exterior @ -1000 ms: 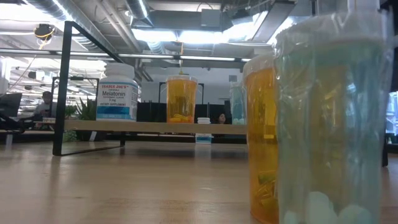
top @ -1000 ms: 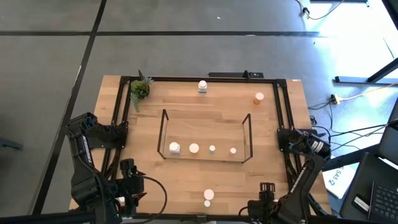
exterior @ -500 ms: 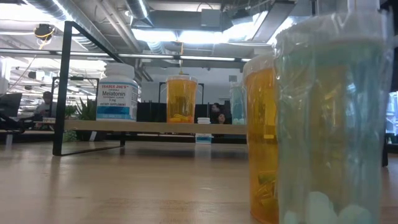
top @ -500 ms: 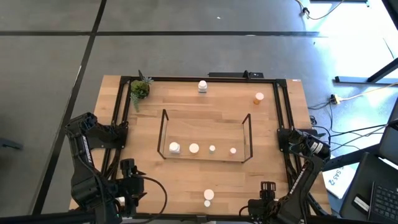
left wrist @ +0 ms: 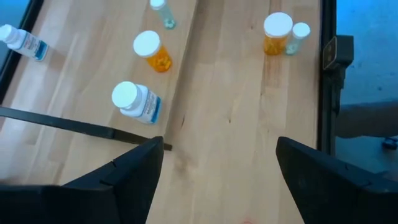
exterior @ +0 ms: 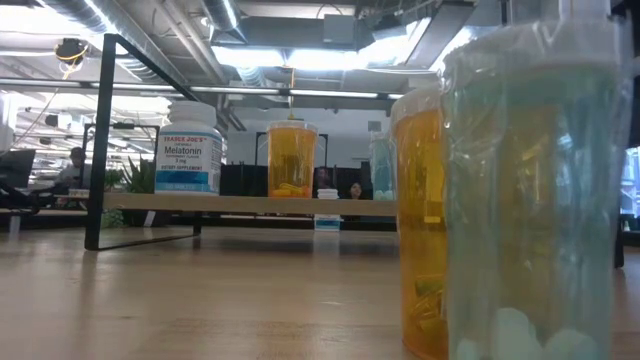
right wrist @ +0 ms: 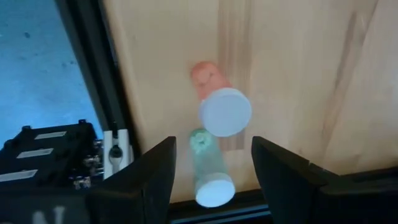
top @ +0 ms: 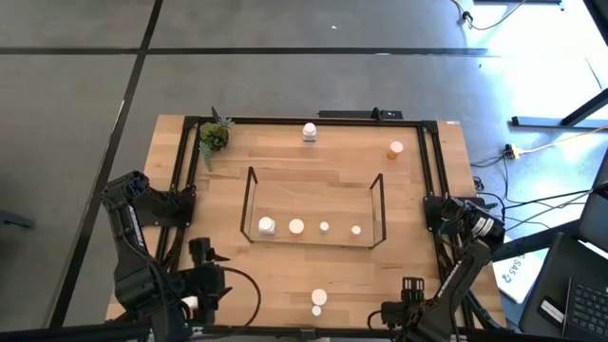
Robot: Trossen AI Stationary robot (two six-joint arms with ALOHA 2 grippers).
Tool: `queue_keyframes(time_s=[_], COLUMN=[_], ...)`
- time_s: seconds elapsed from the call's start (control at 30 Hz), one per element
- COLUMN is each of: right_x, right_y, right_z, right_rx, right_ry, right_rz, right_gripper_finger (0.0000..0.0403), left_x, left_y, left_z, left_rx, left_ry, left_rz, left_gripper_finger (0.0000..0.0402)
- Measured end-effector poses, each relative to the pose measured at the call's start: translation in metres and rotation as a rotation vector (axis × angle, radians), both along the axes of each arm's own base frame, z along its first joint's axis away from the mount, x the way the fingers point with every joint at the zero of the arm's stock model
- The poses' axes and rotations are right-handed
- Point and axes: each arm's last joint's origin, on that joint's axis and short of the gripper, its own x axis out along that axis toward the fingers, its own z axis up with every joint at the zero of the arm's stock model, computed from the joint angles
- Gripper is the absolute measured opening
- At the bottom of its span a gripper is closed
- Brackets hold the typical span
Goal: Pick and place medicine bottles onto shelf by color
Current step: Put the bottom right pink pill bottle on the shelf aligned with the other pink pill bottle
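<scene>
— Where do the bottles stand?

— Four sit in a row on the shelf [top: 313,204]: a white bottle [top: 267,225] with a blue label, an orange bottle [top: 296,226], then two tiny ones [top: 324,226]. Two more stand together at the table's near edge, an orange one [top: 319,297] just beside a small teal one [top: 316,311]. Another white one [top: 310,131] and another orange one [top: 395,149] stand at the far edge, well apart.

— What does the level camera add?

— The label reads "Melatonin" [exterior: 189,147], and the near pair fills its right side.

— And the arms?

— Both wait at the near edge. The left gripper [left wrist: 217,162] has its fingers spread wide, holding nothing. The right gripper [right wrist: 212,163] is parted too, empty, looking down on another pair by the near right corner.
</scene>
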Motion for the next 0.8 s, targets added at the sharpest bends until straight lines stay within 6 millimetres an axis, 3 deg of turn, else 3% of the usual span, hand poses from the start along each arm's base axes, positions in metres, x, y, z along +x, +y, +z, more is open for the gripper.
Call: queue_keyframes(time_s=[0.8], right_x=[0.0040], right_y=[0.0023], right_z=[-0.0013], right_rx=[0.009], right_ry=[-0.080], right_rz=[0.088], right_gripper_finger=[0.0212], left_x=[-0.0003], left_y=[-0.0002], left_z=[0.0000], left_rx=[-0.001], left_ry=[0.002], left_rz=[-0.002], left_gripper_finger=[0.0306])
